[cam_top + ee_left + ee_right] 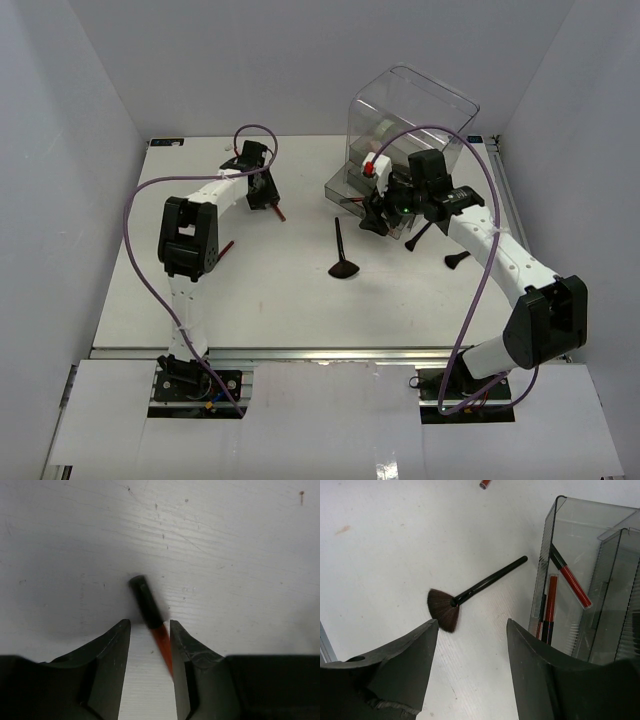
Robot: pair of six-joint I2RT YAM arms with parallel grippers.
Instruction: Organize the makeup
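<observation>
The step in hand looks like the pickup of a dark-red pencil stick (159, 640), which lies on the table (280, 310) in the upper left of the overhead view. The left gripper (148, 622) is down over it, jaws apart, with the stick between them. In the left wrist view the stick runs at a slant: its black cap points toward the middle of the frame and its red body sits close against the finger (187, 647) on the frame's right, with a clear gap to the other finger. Nothing is clamped yet.

To do this well, the claw would best shift a little so the stick sits midway, and turn so the pads meet it square across its length. Closing from this offset would probably push or roll the thin stick. Then a straight lift.

The right gripper (472, 625) hangs open and empty right of centre in the overhead view, just beside the clear organizer (580, 555), whose narrow compartment holds other red sticks (572, 584). The fan brush (470, 591) lies flat on the table ahead of its fingers. A second loose stick (226, 247) lies lower left of the first, by the left arm's elbow
</observation>
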